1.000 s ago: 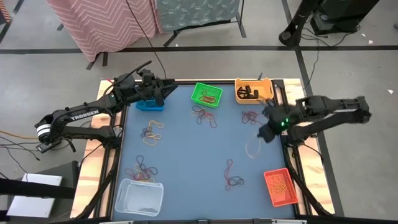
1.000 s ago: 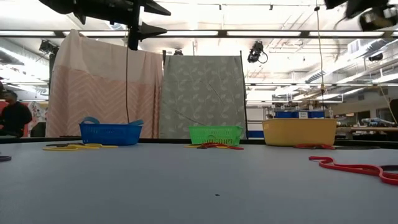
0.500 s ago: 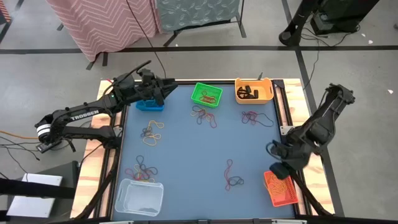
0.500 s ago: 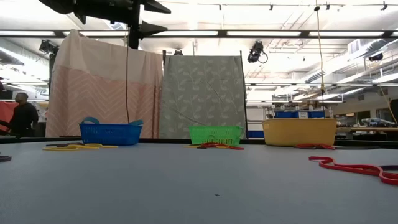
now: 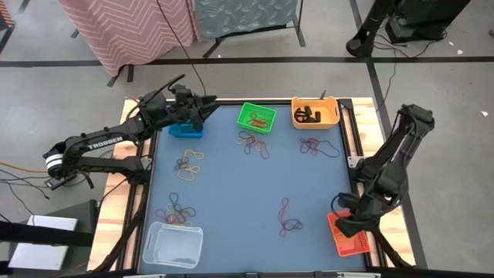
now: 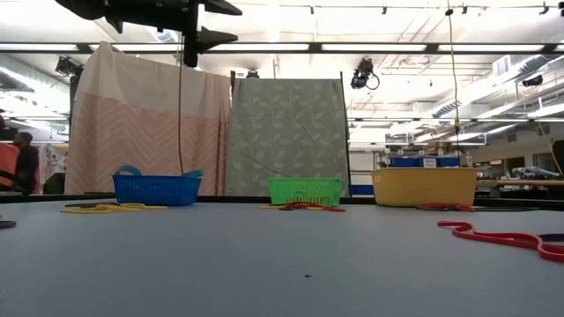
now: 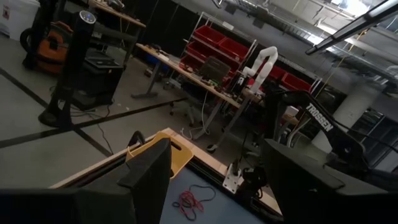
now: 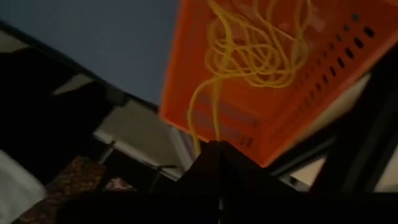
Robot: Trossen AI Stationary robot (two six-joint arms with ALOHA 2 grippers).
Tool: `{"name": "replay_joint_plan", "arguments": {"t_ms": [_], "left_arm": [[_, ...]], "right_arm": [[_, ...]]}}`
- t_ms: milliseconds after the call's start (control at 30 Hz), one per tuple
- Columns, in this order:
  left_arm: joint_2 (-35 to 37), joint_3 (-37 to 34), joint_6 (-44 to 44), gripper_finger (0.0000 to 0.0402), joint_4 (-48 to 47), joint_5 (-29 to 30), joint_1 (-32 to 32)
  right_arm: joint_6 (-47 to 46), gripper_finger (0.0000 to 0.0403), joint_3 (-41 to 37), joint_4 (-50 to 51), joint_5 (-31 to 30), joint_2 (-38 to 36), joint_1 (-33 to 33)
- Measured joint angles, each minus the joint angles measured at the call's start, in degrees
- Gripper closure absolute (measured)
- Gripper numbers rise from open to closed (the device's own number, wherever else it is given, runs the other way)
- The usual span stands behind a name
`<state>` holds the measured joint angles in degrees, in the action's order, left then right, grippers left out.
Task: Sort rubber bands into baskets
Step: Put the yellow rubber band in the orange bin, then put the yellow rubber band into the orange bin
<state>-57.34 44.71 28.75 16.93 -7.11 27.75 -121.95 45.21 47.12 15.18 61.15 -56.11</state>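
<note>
My right gripper (image 5: 344, 224) is low over the near left corner of the red-orange basket (image 5: 351, 235) at the table's near right, shut on a yellow rubber band (image 8: 214, 106). The basket (image 8: 236, 121) holds a tangle of yellow bands (image 8: 261, 43). My left gripper (image 5: 207, 108) is open and empty, level above the blue basket (image 5: 185, 130) at the far left; it also shows at the top of the low view (image 6: 216, 25). Loose band piles lie on the blue mat (image 5: 231, 193). My right gripper pinches one end of the yellow band's loop (image 8: 215, 135) between its two shut fingertips (image 8: 205, 165), coming from above and slanting down. The band's two strands run from the fingertips over the basket's edge to the yellow tangle inside.
The green basket (image 5: 256, 117) and yellow-orange basket (image 5: 315, 113) stand at the far edge, the clear basket (image 5: 173, 244) at the near left. Band piles lie near the left (image 5: 187, 164), (image 5: 176, 211), centre (image 5: 253, 144), far right (image 5: 312, 146) and near centre (image 5: 289, 218).
My right gripper has gone from beside the far-right pile toward the table's near edge, carrying the band that hung below it, and has come down over the red-orange basket. The band now reaches into the basket.
</note>
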Motion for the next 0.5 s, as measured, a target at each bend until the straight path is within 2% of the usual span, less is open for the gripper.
{"name": "replay_joint_plan", "arguments": {"t_ms": [167, 333, 500], "left_arm": [[0.01, 0.0, 0.0, 0.0149, 0.0, -0.02, 0.01], [0.0, 0.0, 0.0, 0.0149, -0.07, 0.0, 0.0], [0.0, 0.0, 0.03, 0.0149, -0.09, 0.0, 0.02]], "right_arm": [[0.22, 0.0342, -0.79, -0.42, 2.73, 1.22, 0.11], [2.28, 0.0258, 0.01, -2.69, 0.87, 1.02, 1.21], [10.64, 0.018, 0.65, -5.72, -0.77, 0.48, 4.36]]}}
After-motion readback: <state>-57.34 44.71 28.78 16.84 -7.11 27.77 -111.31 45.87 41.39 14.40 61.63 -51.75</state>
